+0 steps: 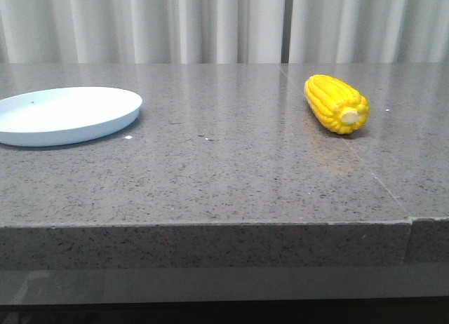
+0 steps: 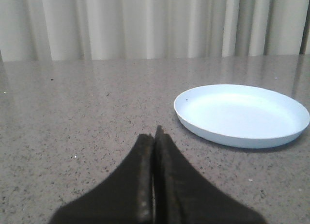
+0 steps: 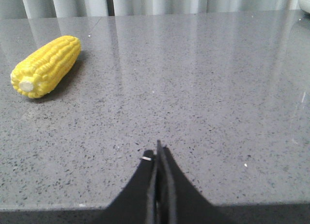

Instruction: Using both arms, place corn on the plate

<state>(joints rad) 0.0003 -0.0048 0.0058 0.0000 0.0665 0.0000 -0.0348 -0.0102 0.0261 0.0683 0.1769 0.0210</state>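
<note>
Nearest in the wrist views are the two black angular grippers, the left gripper [image 2: 154, 136] and the right gripper [image 3: 158, 149], each with its fingers pressed together on nothing, hanging well above the speckled grey stone table [image 1: 231, 177].

The short, thick, bright-yellow plastic-looking corn cob [image 1: 337, 104] is lying on its side on the right of the table, cream stub toward the front edge, well apart from the round, shallow, pale-blue plate [image 1: 66, 115] sitting at the far left.

I'm guessing the cob is light, stiff and a bit slick, and apt to roll; pinching across its thick middle looks safest.

The front view is showing corn and plate together but neither gripper. The left wrist view is showing only the plate [image 2: 242, 115], the right wrist view only the corn [image 3: 47, 65].
</note>
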